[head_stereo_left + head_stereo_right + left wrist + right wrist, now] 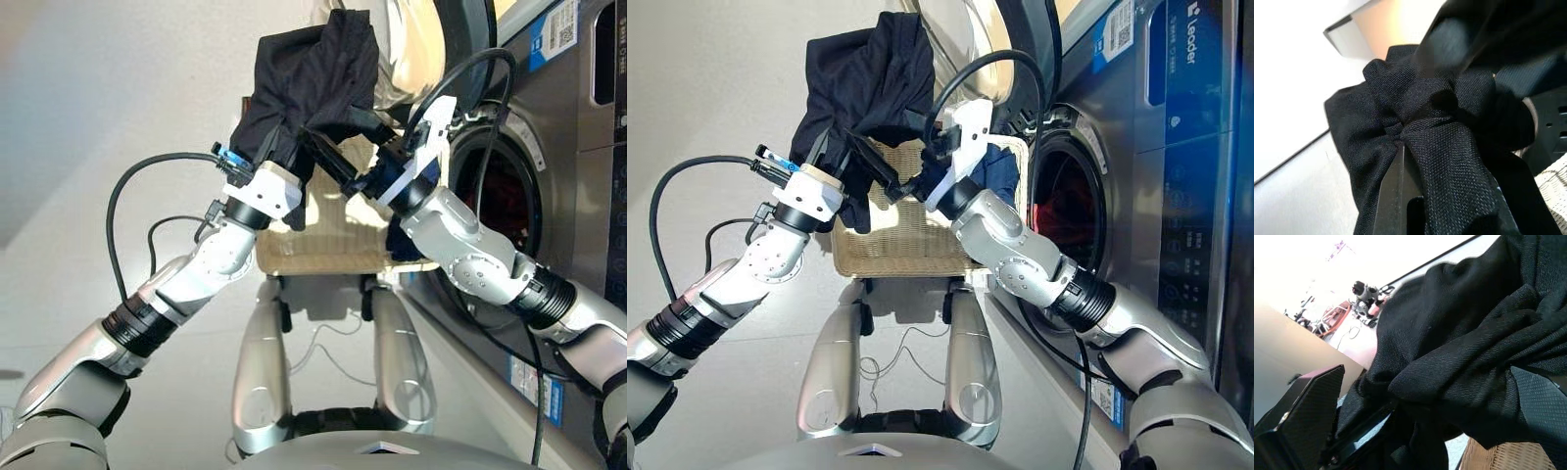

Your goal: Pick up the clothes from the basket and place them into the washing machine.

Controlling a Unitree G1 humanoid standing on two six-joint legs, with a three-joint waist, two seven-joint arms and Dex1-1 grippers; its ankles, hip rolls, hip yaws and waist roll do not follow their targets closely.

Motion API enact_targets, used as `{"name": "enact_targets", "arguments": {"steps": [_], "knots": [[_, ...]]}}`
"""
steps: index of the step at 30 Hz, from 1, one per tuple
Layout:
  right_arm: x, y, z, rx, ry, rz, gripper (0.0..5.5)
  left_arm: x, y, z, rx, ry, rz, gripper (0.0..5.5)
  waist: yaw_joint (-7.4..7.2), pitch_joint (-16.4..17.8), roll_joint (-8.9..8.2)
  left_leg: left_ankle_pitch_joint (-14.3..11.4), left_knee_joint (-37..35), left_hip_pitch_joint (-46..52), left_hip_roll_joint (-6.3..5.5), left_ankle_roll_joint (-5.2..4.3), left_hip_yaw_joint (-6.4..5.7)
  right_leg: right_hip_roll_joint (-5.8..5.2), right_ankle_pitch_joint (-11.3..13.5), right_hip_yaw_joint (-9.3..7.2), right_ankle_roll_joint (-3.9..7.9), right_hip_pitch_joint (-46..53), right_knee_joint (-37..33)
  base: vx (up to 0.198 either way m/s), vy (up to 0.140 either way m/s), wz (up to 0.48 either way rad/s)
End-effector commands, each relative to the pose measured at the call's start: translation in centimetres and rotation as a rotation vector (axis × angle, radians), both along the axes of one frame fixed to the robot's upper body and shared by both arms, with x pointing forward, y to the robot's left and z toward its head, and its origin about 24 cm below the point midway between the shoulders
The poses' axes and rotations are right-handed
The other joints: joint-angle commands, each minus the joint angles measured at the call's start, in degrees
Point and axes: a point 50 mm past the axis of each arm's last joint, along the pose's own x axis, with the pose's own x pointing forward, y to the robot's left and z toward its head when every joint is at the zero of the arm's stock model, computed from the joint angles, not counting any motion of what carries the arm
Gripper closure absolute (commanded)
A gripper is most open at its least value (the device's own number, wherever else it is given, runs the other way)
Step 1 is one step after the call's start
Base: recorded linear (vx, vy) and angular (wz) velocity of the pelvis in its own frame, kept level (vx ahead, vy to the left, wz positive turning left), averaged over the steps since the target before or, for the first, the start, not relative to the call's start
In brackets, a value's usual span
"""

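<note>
The black garment [313, 83] hangs bunched above the basket [323, 250], lifted clear of the rim. The left hand [257, 168] holds it from below; the left wrist view shows cloth gathered and pinched against one finger. The right hand [338, 168] reaches in from the other side, one finger [328, 162] lying against the cloth. Whether the right hand grips or only touches cannot be told.

A navy garment [994, 171] lies in the basket, at the end nearest the washing machine [1136, 196]. The machine stands on the robot's right, door open, with red cloth [1068, 211] visible in the drum.

Risks, as judged:
- The loose hanging folds could snag on the basket rim or on the door frame during transfer.
- A pinch on a small bunch may slip, dropping the garment outside the drum.
- The cable [989, 69] arching over the right arm could catch the cloth.
</note>
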Motion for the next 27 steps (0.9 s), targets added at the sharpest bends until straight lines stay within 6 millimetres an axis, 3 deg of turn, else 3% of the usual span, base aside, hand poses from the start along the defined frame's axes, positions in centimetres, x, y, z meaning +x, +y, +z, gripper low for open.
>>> {"name": "enact_targets", "arguments": {"steps": [1, 16, 27], "knots": [[-1.6, 1.5, 4.0, 0.063, -0.15, 0.11, 0.0, -3.7, -3.0, 4.1, -0.037, -0.25, -0.252, 5.5, -0.19, -0.8, 0.74, -3.8, 3.3, 1.5, -1.96, -1.85, 0.61, -0.91, 9.0, -0.09, 3.0, 3.0, -11.6, 0.0, 0.0, 0.0], [-0.8, 2.8, 5.5, 0.149, -0.168, 0.073, 0.0, -4.8, -4.6, 5.7, 0.034, -0.387, -0.313, 5.5, 0.36, -0.8, 1.59, -4.2, 5.7, -1.1, -2.06, -1.45, 0.18, -1.18, 8.8, 0.77, 2.65, 1.3, -10.8, 0.0, 0.0, 0.0], [-0.6, 3.9, 7.1, 0.156, -0.238, 0.028, 0.0, -5.1, -5.2, 5.7, 0.031, -0.387, -0.346, 5.5, 0.64, -0.8, 1.77, -4.0, 6.4, -2.0, -2.04, -1.38, 0.28, -1.24, 9.0, 1.09, 2.49, 0.7, -10.7, 0.0, 0.0, 0.0]]}}
